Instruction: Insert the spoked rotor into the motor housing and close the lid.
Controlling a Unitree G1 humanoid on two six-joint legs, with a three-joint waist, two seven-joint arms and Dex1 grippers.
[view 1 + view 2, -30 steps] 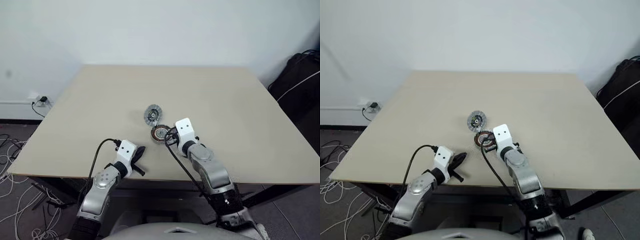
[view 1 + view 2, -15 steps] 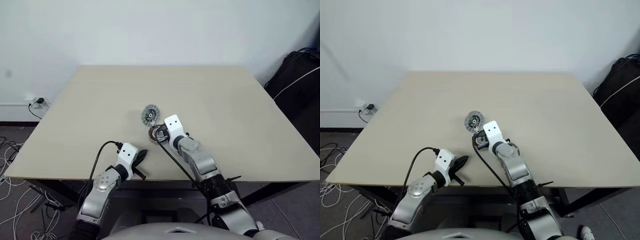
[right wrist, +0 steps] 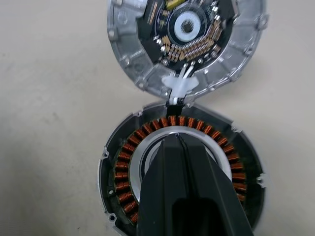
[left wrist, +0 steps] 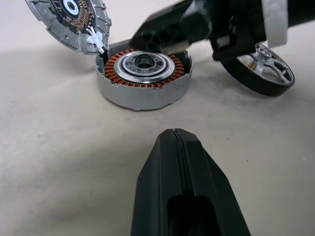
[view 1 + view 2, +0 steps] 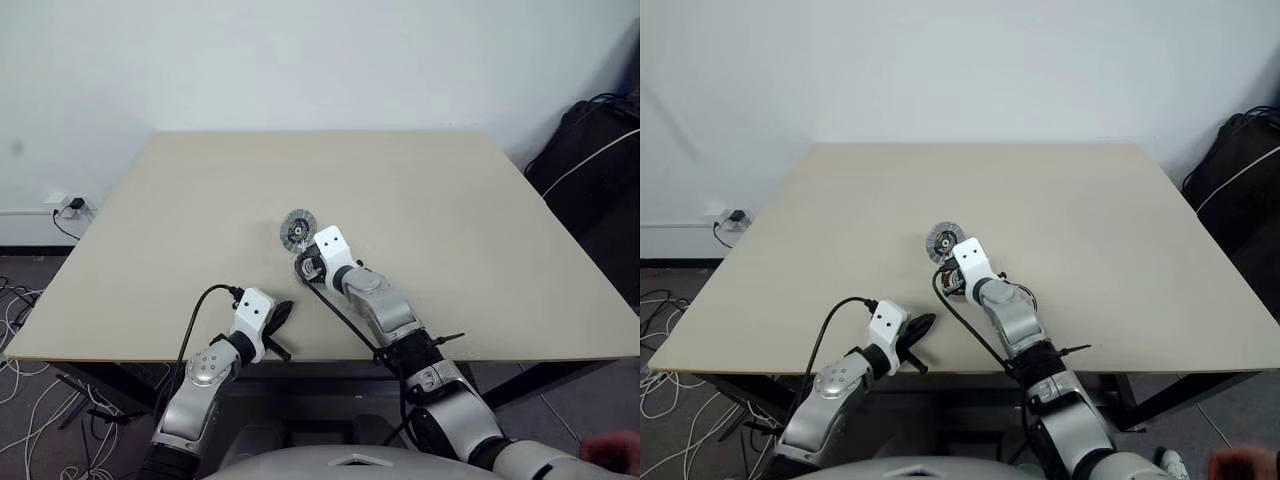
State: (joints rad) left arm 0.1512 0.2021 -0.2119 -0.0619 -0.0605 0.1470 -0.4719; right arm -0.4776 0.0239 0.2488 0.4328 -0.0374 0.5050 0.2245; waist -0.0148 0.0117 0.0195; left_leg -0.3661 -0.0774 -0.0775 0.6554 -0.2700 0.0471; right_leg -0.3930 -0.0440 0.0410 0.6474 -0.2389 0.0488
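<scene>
My right gripper [image 3: 179,147], fingers pressed together and holding nothing, hangs over the silvery centre of the motor housing [image 4: 142,78] on the table [image 5: 450,220]. The lid [image 3: 184,42] lies open just beyond the housing, joined by a white connector. The spoked rotor [image 4: 263,71] rests on the table beside the housing. My left gripper [image 4: 179,140] is closed and empty, near the table edge.
</scene>
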